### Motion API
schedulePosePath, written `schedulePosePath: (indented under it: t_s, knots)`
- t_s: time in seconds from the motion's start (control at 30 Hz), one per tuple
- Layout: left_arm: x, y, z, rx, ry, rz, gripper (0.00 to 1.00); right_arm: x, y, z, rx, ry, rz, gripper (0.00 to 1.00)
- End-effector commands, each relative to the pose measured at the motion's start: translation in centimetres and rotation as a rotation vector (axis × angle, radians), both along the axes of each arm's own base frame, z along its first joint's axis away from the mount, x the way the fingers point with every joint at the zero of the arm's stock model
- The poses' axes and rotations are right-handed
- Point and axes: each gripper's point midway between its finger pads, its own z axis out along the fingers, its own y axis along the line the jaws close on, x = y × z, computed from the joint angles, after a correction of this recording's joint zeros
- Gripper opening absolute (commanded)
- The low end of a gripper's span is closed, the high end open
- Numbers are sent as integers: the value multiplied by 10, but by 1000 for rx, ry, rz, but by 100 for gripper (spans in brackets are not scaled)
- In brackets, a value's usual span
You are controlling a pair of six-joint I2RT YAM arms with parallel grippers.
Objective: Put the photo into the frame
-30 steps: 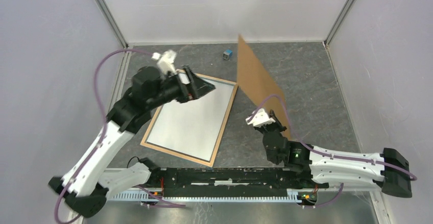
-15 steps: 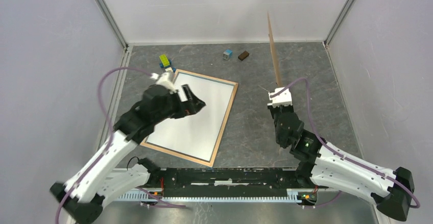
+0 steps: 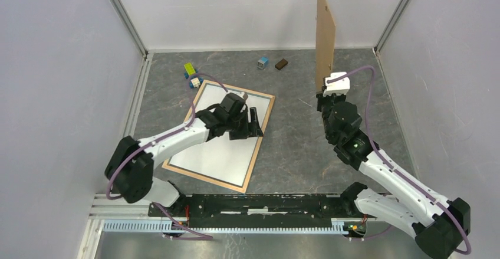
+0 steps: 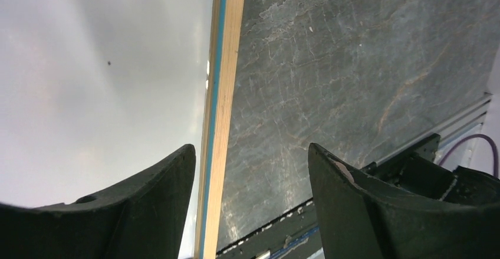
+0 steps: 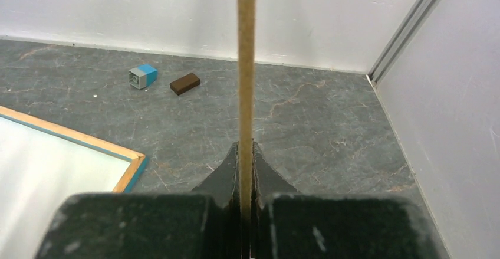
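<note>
**Frame flat, board upright**

Your left hand [image 3: 253, 123], released, straddles the frame's [image 3: 257, 153] right edge on the counter [image 3: 295, 147]. Right hand [image 5: 246, 150] is clenched on the upright backing board [image 3: 325, 29]. White panel [image 3: 221, 158] inside the frame: photo back or glass, can't tell.

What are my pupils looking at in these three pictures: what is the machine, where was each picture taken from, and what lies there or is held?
Two robot arms stand at a table's near edge, each ending in a two-finger gripper. One picture looks down from above; the other two come from cameras on the wrists. On the table lies a frame with a white sheet inside it, and a few small blocks sit farther back. The left gripper hangs open over the frame's edge, holding nothing. The right gripper is shut on a brown board, held upright.
</note>
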Motion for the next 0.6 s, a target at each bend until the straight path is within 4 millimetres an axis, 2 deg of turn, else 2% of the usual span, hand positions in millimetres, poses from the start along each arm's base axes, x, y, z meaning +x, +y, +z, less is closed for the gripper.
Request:
schedulePosePath:
  t_s: [0.0, 0.13, 0.3, 0.57]
  knots:
    - [27, -20, -6, 39, -80, -9, 76, -2, -4, 47, 142, -143, 69, 0]
    - [32, -27, -25, 99, -72, -21, 77, -15, -21, 51, 143, -171, 70, 0]
    - [28, -40, -40, 130, -49, -56, 73, -31, -39, 59, 164, -228, 40, 0]
    - [28, -48, -61, 162, -10, -63, 72, -30, -41, 53, 150, -215, 31, 0]
